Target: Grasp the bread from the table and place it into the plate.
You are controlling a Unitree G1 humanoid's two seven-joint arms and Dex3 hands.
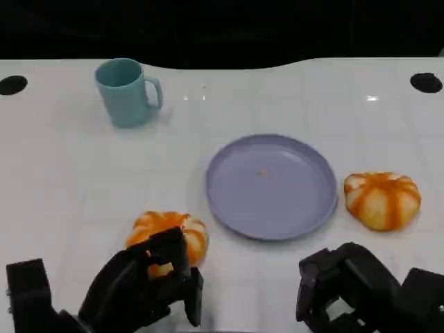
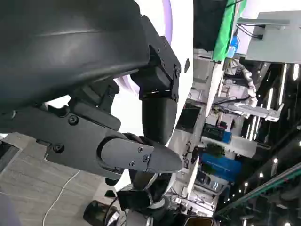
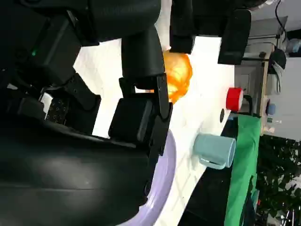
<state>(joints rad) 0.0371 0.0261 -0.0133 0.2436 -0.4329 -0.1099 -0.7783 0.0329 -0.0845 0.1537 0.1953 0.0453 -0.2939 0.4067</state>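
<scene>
The left hand point(image 1: 142, 288) sits low at the near edge of the surface point(image 1: 62, 180), its black fingers point(image 1: 170, 253) arched up and forward so the tips overlap the near side of an orange-and-white bread point(image 1: 170, 232); whether they actually touch or clasp it cannot be told, and nothing is lifted. The bread rests on the surface just beside the near-left rim of the purple plate point(image 1: 229, 208), outside it. The right hand point(image 1: 347, 291) lies at the near right with its fingers curled in toward the palm and nothing in them, apart from everything. A second bread of the same colours point(image 1: 383, 200) sits on the surface just right of the plate, close to its rim. The plate holds only a tiny orange speck near its middle. A teal mug point(image 1: 127, 91) stands upright at the far left, handle to the right, well apart from the plate; its inside cannot be seen. In the right wrist view a bread point(image 3: 178, 75) shows beyond the dark fingers point(image 3: 141, 47), with the mug point(image 3: 214, 150) lying past the plate rim point(image 3: 165, 179).
</scene>
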